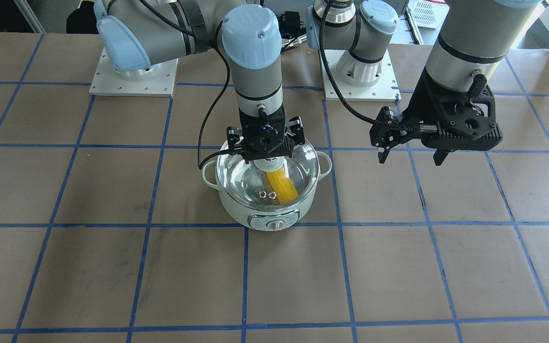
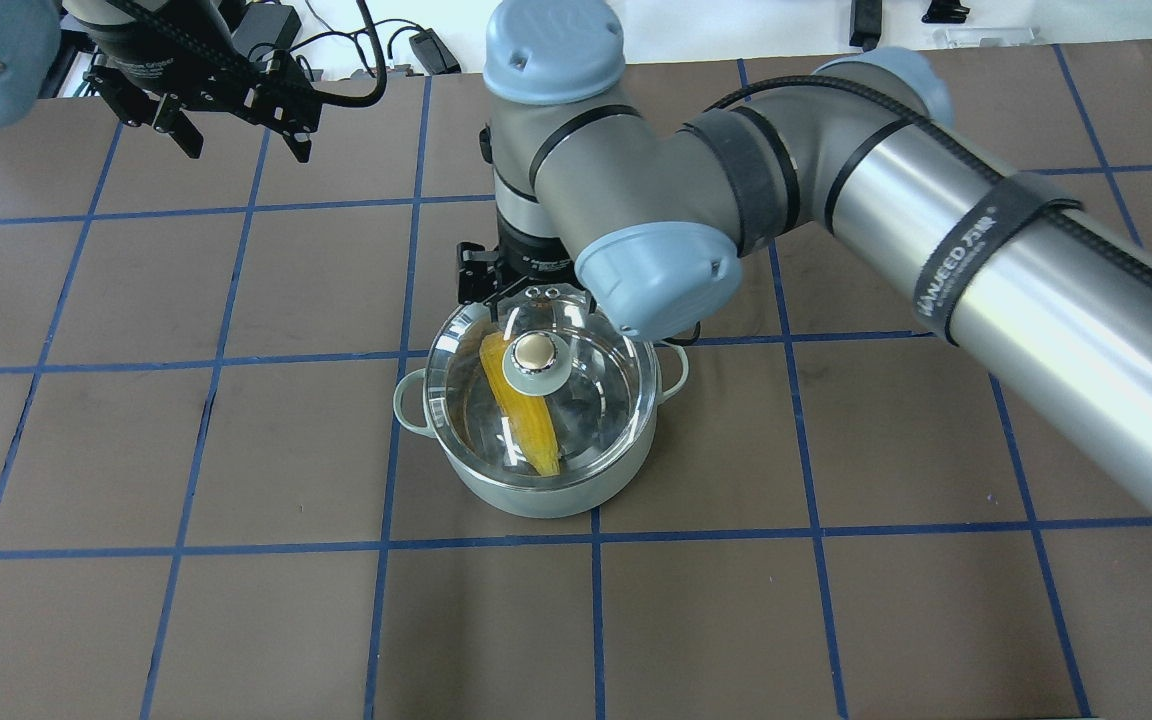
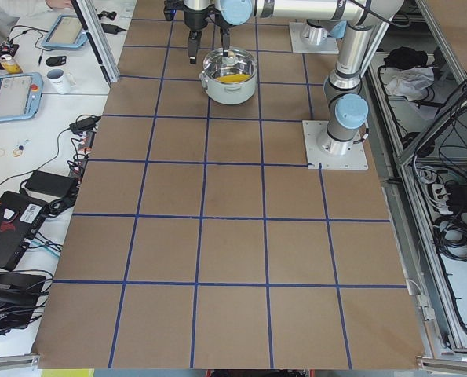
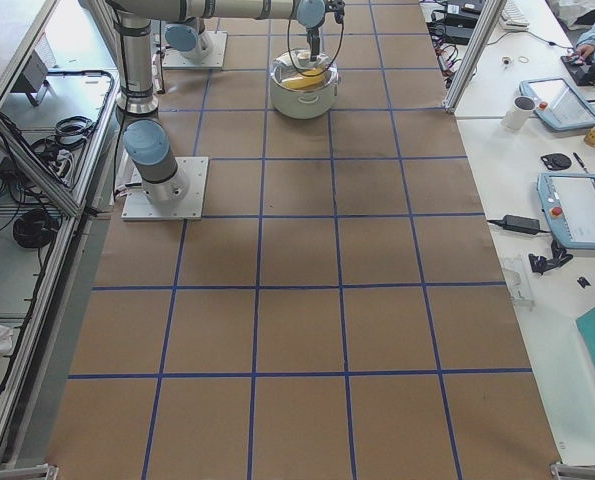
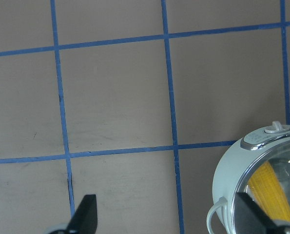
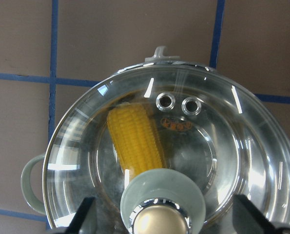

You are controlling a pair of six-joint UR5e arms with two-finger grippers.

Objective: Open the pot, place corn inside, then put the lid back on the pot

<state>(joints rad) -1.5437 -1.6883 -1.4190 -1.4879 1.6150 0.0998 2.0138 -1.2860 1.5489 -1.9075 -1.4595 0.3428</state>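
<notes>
Fingers of the right gripper point(image 6: 168, 210) stand spread wide in the right wrist view, one at each lower corner of the frame. The cream knob point(image 2: 534, 352) sits between them untouched, so this gripper is released and grasps nothing.

Just below it the lid point(image 2: 596, 400) lies seated on the pot point(image 1: 236, 209), glass dome closed over the steel rim. Through the glass you can see the corn point(image 6: 135, 139) lying inside the pot, slanted across the bowl. The two vent holes point(image 6: 165, 101) sit side by side a little above the middle of the wrist frame. A small orange printed mark lies just under them, too small to read.

In the front-facing view the pot stands at the centre of the frame on the brown table point(image 1: 112, 267), its control dial point(image 1: 274, 223) facing the camera. A blue tape line point(image 1: 245, 276) runs down from it. A loop handle point(image 2: 406, 400) juts out on the left side in the overhead view.

Out at the right of the front-facing frame the left gripper point(image 1: 410, 159) hangs in the air, well apart from the pot. Its fingers are parted and hold nothing.

Across the right arm in the overhead view, a black strap point(image 2: 971, 250) carries white lettering that I cannot read for certain.
</notes>
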